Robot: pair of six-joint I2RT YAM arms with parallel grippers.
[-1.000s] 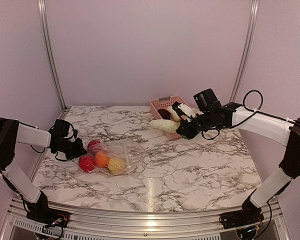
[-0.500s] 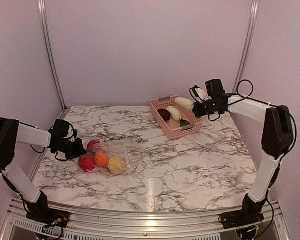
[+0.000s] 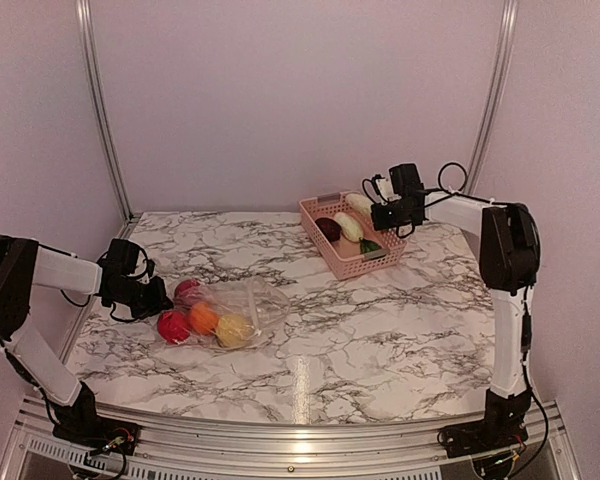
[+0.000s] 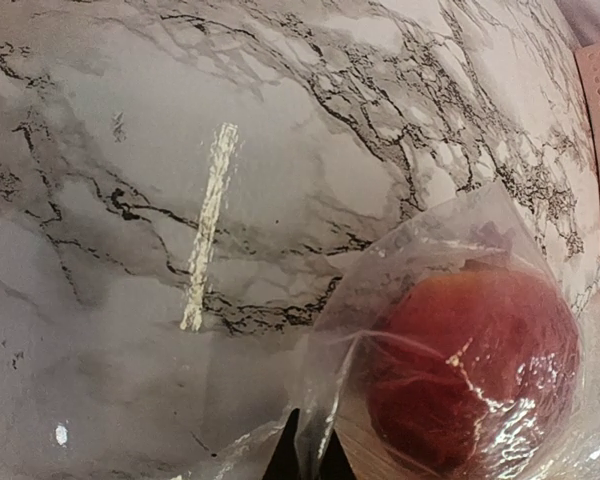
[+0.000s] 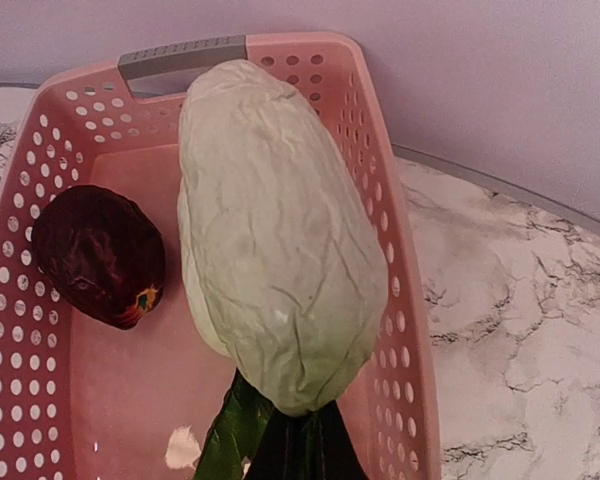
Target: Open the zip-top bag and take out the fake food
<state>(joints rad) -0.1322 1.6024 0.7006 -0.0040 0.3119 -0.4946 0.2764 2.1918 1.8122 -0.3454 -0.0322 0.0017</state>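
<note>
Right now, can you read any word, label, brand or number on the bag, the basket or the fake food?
None: no text shows in any view on the zip-top bag, the pink basket, the pale cabbage or the dark red piece.

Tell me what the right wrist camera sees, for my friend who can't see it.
A big pale fake cabbage, held at its near end by the shut right claw, fills the middle of the view over a pink basket with holes. A dark red fake vegetable lies inside on the left, and the marble table shows on the right.
</note>
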